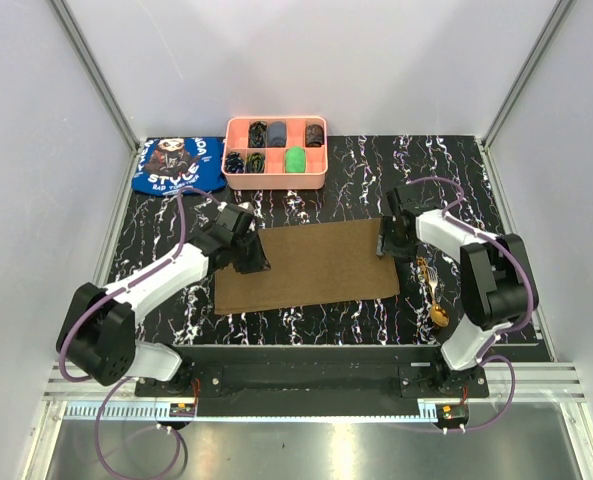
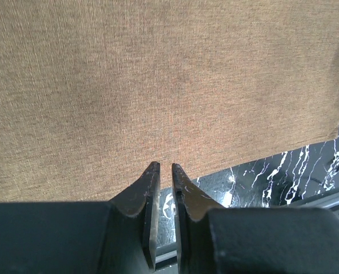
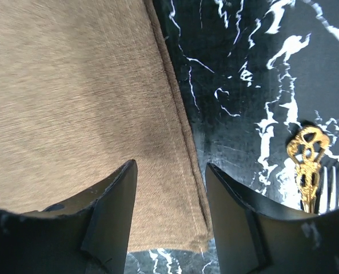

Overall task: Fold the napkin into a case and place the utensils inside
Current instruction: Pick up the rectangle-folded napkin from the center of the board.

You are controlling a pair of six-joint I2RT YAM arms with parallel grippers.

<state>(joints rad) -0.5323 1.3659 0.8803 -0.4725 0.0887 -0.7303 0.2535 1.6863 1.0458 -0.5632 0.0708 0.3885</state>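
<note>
**Narrow-gapped fingers at the cloth's near edge**

A plain olive-brown woven napkin is lying flat and filling most of the frame, its near edge slanting upward toward the right. The left gripper is pointing at that edge, its two black tapered fingers standing slightly apart with nothing between them (a sliver of tabletop is showing through the gap). Whether the tips are touching the cloth is unclear. The black marble-patterned table with white veins is showing at lower right.

My black, white-veined table bears the olive napkin flat at its middle, gold utensils just right of it, apparently two, and a pink tray beside a blue cloth at the far edge.
</note>
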